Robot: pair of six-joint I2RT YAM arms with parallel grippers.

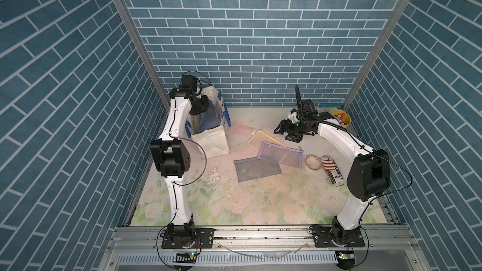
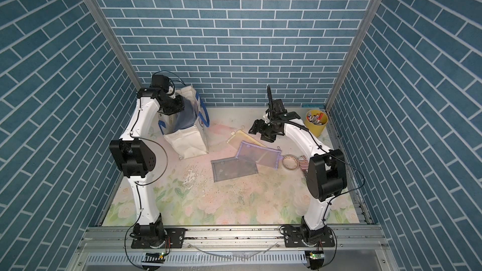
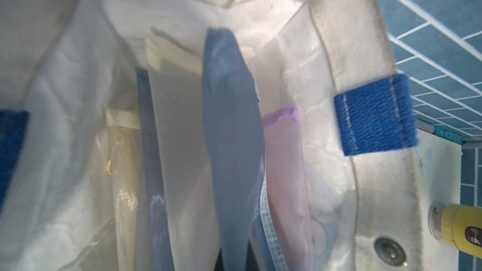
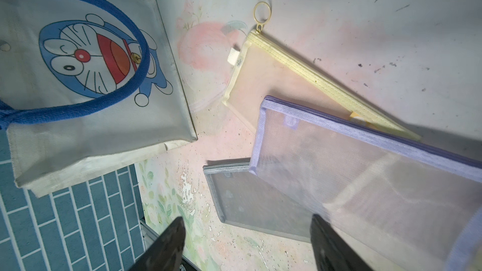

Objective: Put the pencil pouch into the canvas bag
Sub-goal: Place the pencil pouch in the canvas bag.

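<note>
Left gripper (image 1: 203, 106) sits at the mouth of the canvas bag (image 1: 212, 143), back left of the table (image 1: 260, 199). Jaws together, pinching a blue pencil pouch (image 3: 232, 131) that hangs down inside the bag. Right gripper (image 4: 247, 243) hovers empty, jaws apart, above yellow pouch (image 4: 273, 74), purple pouch (image 4: 365, 173) and grey pouch (image 4: 255, 199), which lie overlapping.

Floral table (image 1: 260, 199) — canvas bag (image 1: 212, 142), pouches (image 1: 281, 156)

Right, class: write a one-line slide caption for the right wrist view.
Open right claw over overlapping yellow pouch, lilac pouch and grey pouch, beside the cartoon-printed canvas bag.
</note>
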